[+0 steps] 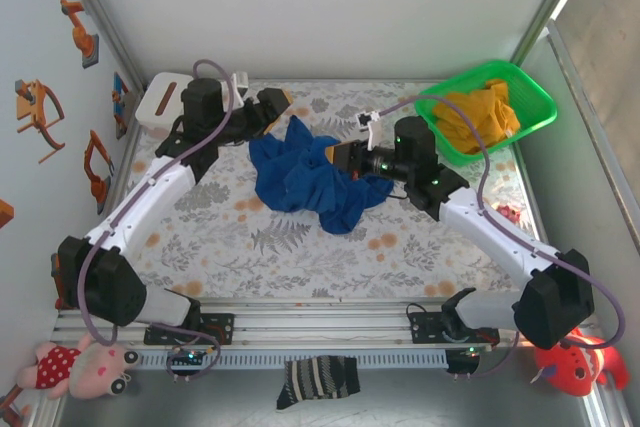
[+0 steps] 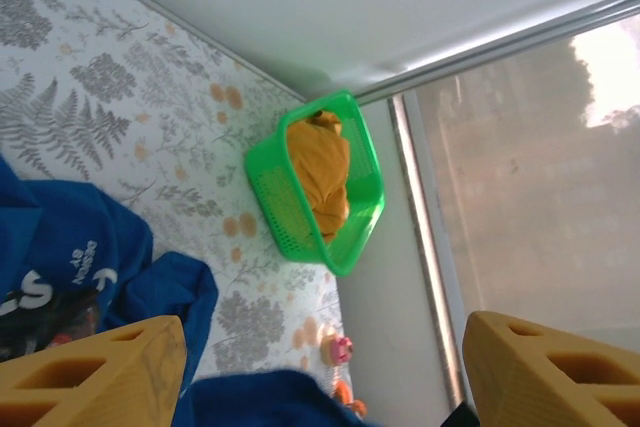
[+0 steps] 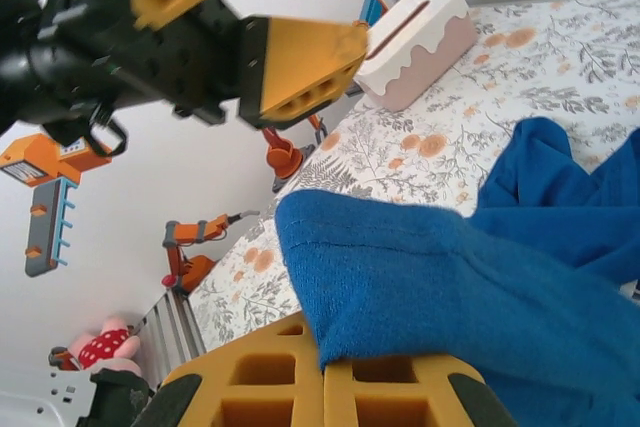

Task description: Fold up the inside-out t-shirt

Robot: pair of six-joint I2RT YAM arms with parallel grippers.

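The inside-out t-shirt (image 1: pixel 300 182) is a crumpled royal-blue heap in the middle of the fern-patterned table. White lettering shows on it (image 2: pixel 85 257) in the left wrist view. My right gripper (image 1: pixel 337 154) reaches in from the right and is shut on a hemmed edge of the blue cloth (image 3: pixel 420 287), which is pinched between its yellow fingertips (image 3: pixel 325 392). My left gripper (image 1: pixel 276 101) hovers just behind the heap's far edge, with its jaws open wide (image 2: pixel 325 377) and nothing held between them. It also appears, raised above the table, in the right wrist view (image 3: pixel 245 22).
A green basket (image 1: pixel 535 102) with a yellow-orange garment (image 1: pixel 480 112) sits at the back right. A white box (image 1: pixel 163 102) stands at the back left. A small toy (image 1: pixel 510 212) lies by the right wall. A striped sock (image 1: pixel 318 382) and plush toys (image 1: pixel 85 367) lie beyond the front rail.
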